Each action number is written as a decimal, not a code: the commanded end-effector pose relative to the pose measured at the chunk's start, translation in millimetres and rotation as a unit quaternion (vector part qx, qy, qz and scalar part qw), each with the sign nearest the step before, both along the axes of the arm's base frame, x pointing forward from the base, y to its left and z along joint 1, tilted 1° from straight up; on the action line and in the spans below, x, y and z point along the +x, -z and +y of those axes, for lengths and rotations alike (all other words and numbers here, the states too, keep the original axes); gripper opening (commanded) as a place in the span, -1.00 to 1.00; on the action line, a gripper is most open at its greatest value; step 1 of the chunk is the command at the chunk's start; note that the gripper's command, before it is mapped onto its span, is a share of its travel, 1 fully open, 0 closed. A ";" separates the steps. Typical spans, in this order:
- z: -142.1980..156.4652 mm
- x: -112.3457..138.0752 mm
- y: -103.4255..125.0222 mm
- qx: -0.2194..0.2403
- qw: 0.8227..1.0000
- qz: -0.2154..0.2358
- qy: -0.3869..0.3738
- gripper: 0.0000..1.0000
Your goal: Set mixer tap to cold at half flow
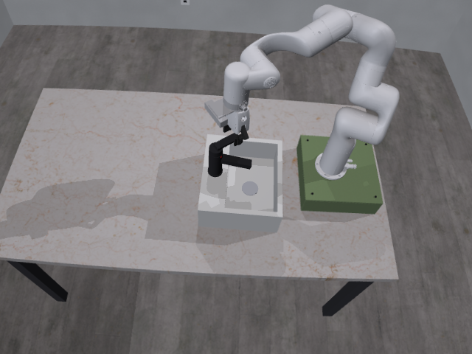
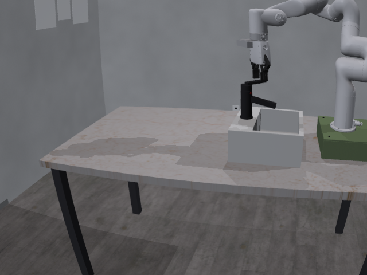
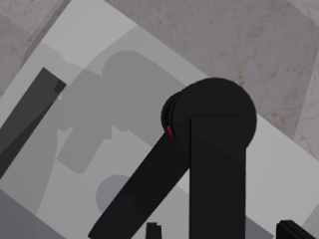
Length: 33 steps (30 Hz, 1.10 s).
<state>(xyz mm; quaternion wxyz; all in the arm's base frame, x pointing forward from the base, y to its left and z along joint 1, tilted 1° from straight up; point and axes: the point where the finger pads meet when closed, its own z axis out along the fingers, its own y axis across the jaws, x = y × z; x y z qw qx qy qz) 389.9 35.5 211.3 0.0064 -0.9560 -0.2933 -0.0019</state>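
A black mixer tap (image 1: 215, 161) stands on the left rim of a white sink (image 1: 240, 178). Its spout (image 1: 237, 161) reaches over the basin. Its lever (image 1: 228, 141) points toward the back right and slopes upward. A red dot (image 1: 221, 155) shows on the tap body; no blue dot is visible. My gripper (image 1: 239, 139) points down over the lever's tip, with one finger on each side. It is open, with gaps to the lever in the wrist view. There the lever (image 3: 216, 179) runs between my fingertips, beside the spout (image 3: 140, 194). The side view shows the gripper (image 2: 260, 75) at the lever's raised end (image 2: 255, 82).
The arm's green base block (image 1: 337, 175) sits right of the sink. A round grey drain (image 1: 250, 187) lies in the basin floor. The sink walls rise around the spout.
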 end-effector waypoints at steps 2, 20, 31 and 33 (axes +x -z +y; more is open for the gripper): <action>0.4 1.3 3.4 0.000 1.000 -0.002 0.000 0.34; 0.6 1.3 19.8 0.000 1.000 -0.002 0.000 0.34; 0.7 1.3 24.4 0.000 1.000 -0.002 0.000 0.34; 0.7 1.3 24.4 0.000 1.000 -0.002 0.000 0.34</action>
